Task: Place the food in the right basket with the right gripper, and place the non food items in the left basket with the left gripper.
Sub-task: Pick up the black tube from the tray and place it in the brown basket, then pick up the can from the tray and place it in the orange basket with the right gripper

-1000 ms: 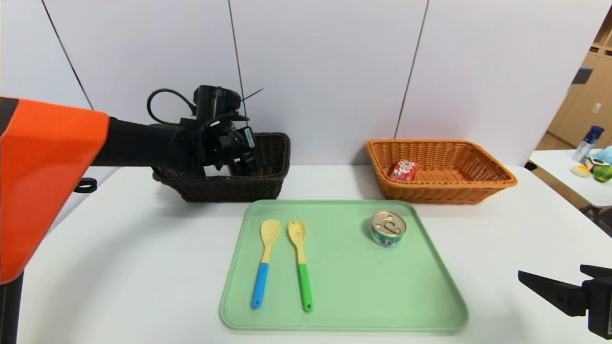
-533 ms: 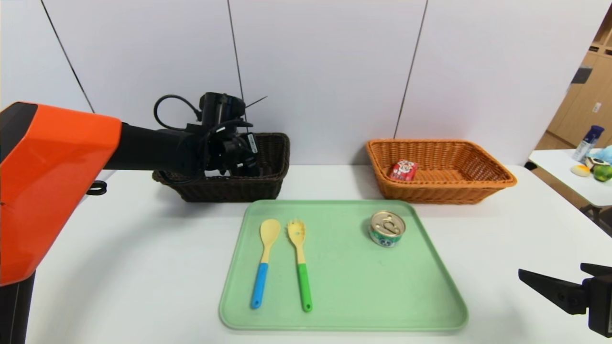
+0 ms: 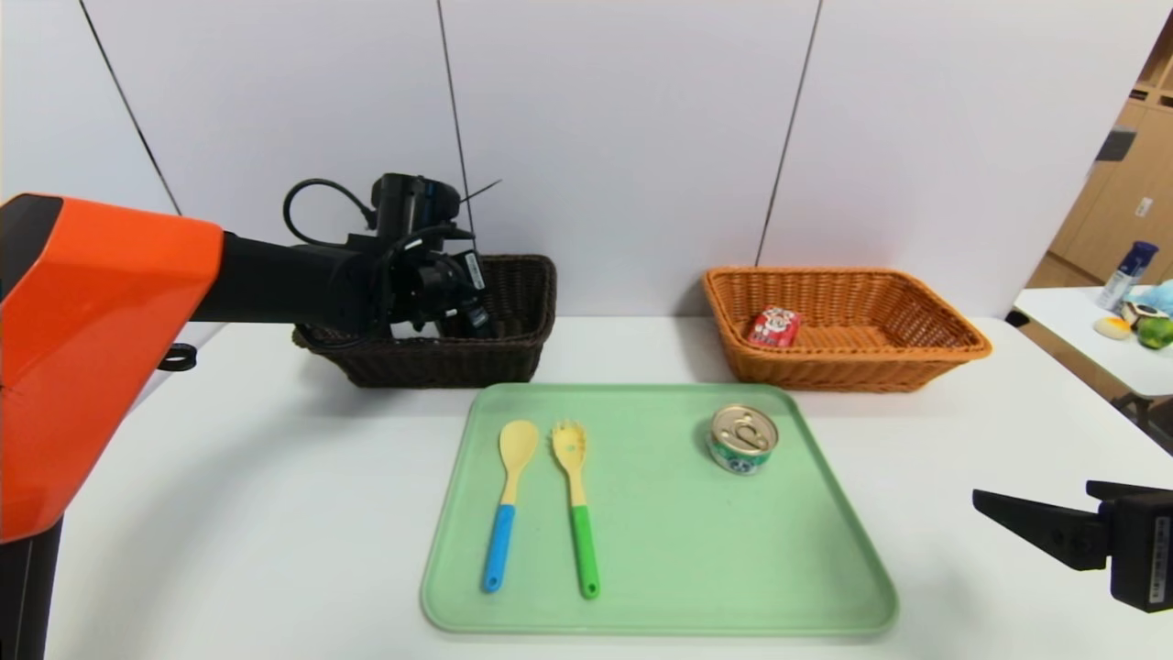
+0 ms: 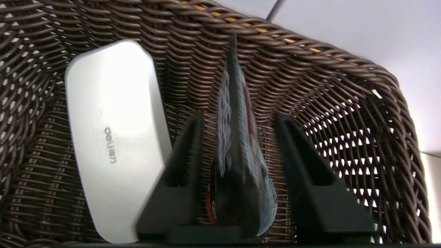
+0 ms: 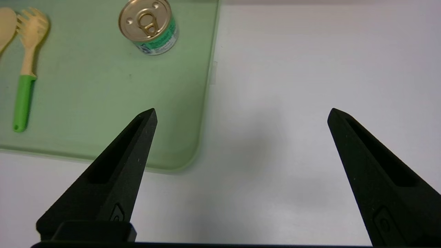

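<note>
My left gripper [image 3: 467, 316] reaches into the dark brown left basket [image 3: 513, 353]. In the left wrist view its fingers [image 4: 191, 144] stand apart, with a gap on each side of the black tube [image 4: 237, 155] lying between them on the basket floor [image 4: 344, 86]. The white case [image 4: 110, 137] lies beside it. The yellow spoon [image 3: 509, 495], the yellow fork [image 3: 575, 504] and the tin [image 3: 743, 439] are on the green tray [image 3: 687, 568]. The red carton [image 3: 775, 327] lies in the orange-tan right basket [image 3: 916, 362]. My right gripper [image 3: 1035, 509] is open and empty over the table right of the tray.
The right wrist view shows the tin [image 5: 149, 26], the fork [image 5: 26, 62] and the tray's corner [image 5: 179, 151] ahead of the right gripper [image 5: 243, 110]. A side table [image 3: 1090, 348] with a bottle and toys stands at the far right.
The left gripper stayed in the brown basket and began to open. The right gripper has shifted slightly left.
</note>
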### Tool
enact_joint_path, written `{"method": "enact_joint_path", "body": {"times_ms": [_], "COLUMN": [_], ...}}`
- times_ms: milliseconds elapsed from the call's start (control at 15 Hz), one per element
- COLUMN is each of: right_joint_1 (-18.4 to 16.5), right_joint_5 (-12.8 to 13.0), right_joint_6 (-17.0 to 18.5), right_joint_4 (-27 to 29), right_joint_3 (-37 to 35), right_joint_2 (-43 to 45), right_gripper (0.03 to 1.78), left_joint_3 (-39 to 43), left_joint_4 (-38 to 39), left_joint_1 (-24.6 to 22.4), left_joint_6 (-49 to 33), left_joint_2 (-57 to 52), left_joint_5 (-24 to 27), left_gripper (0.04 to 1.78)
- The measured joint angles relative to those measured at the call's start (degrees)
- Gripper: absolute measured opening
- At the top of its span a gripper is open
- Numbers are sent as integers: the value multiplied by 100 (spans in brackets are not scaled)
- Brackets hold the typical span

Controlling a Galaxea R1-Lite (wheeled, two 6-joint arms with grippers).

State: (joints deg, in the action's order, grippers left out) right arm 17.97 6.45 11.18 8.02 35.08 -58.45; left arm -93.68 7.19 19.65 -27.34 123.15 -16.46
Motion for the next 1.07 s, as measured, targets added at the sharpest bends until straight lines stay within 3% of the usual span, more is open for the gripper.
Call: {"method": "enact_joint_path", "body": {"times_ms": [267,533,800,933,1067], "right_joint_1": [-22,-74,-48,5,123], "right_joint_5": [-179,-127,-124,-277,-361], "right_joint_6": [544,367,1095,1108,926], "right_joint_4": [66,-106,-1157,-1425,-981], "right_joint_3": [143,352,1095,1401,1703], "right_joint_2": [-177,-378,-959,-1174,-1374], "right_gripper": [171,171,171,171,171], "left_joint_3": [-30,-116,-152,-91,57], "left_joint_4": [319,328,-33,-52,-45], "left_joint_1": [0,22,60,72,74], "left_joint_6": [41,22,-258,-460,-560], "left_joint_2": [-44,-344,-831,-1061,-1296], "left_joint_5": [20,26,-355,-444,-453], "left_gripper": [116,138,151,155,159]}}
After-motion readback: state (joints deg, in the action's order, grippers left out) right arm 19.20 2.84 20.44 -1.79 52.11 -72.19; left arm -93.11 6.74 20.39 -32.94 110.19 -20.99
